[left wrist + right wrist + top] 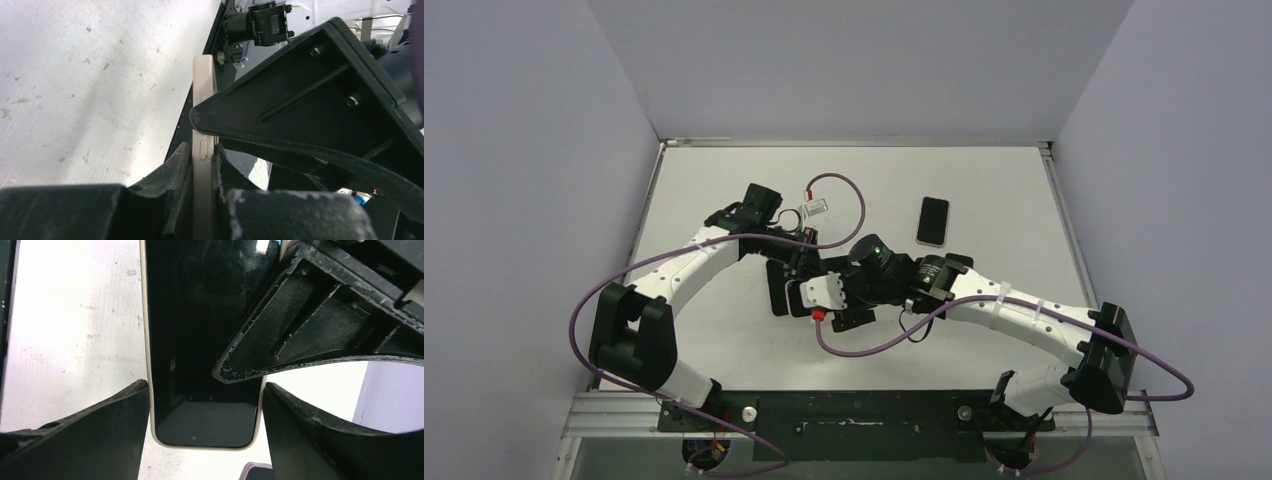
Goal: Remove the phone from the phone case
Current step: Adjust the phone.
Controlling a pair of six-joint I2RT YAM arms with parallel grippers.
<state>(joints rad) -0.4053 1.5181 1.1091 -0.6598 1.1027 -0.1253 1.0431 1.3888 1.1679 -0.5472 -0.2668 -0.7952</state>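
Observation:
The phone has a black screen and a cream rim. It is held up off the white table between both grippers. My right gripper is shut across its width, a finger on each long edge near its rounded end. My left gripper is shut across its thickness; the phone shows edge-on there, with its side buttons. The left finger crosses the screen in the right wrist view. I cannot tell whether the cream rim is the phone case. In the top view the arms meet at mid-table and hide the phone.
Another phone lies screen up on the table to the right of the grippers. A dark rounded corner with a purplish rim shows under the right gripper. Purple cables loop round the wrists. Grey walls enclose the table.

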